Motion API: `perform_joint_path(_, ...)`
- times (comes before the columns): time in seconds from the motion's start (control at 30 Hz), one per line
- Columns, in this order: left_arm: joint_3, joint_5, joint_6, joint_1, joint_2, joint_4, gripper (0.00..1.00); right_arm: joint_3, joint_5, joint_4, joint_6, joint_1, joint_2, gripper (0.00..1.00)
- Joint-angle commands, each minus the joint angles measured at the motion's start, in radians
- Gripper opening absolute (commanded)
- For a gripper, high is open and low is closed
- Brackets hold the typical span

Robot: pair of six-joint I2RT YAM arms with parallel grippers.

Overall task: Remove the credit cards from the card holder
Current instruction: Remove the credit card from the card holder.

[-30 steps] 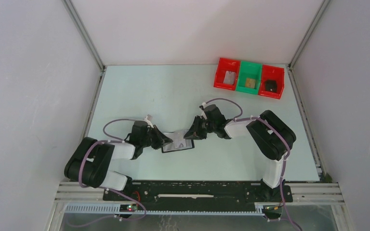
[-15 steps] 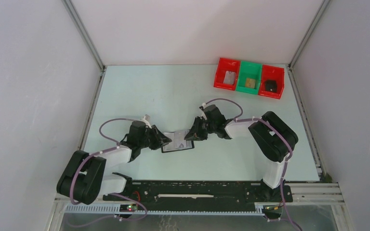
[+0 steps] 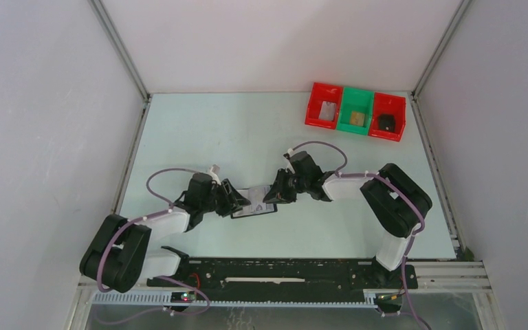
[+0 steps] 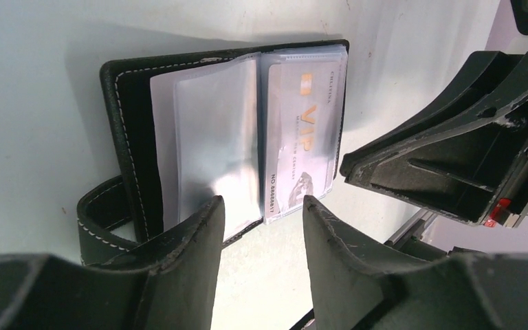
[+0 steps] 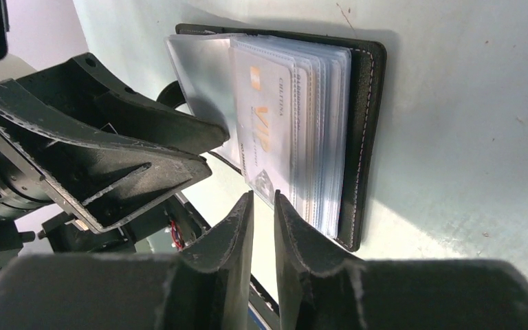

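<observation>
From above, the card holder [image 3: 255,204] is half hidden between the two grippers in the middle of the table [image 3: 206,130]. The grey bit in one red bin [image 3: 312,110], the tan bit in the green bin [image 3: 344,113] and the dark bit in the other red bin [image 3: 400,122] are too small to name. Up close the holder lies open, black with white stitches and see-through pockets, and a pale card [image 4: 301,130] marked VIP is in the front pocket. The left gripper [image 4: 262,206] is open over its edge and holds nothing, and the right gripper [image 5: 263,199] has its jaws almost together with nothing between them.
</observation>
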Motion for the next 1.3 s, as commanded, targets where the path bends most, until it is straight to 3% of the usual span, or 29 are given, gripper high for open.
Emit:
perform_joint_path(0.0, 0.04, -0.012, 0.027, -0.008, 0.025, -0.002, 0.52, -0.012, 0.01, 0.016, -0.001, 0.01, -0.021, 0.25)
perform_joint_path(0.7, 0.05, 0.015, 0.056, -0.001, 0.125, 0.048, 0.48, -0.012, -0.025, 0.069, 0.017, 0.007, 0.093, 0.25)
perform_joint_path(0.93, 0.034, 0.04, 0.07, 0.022, 0.13, 0.054, 0.48, 0.036, 0.027, -0.038, -0.039, 0.039, 0.082, 0.25)
perform_joint_path(1.27, 0.022, 0.077, 0.081, 0.053, 0.148, 0.086, 0.42, 0.057, 0.009, -0.02, -0.02, 0.033, 0.118, 0.25)
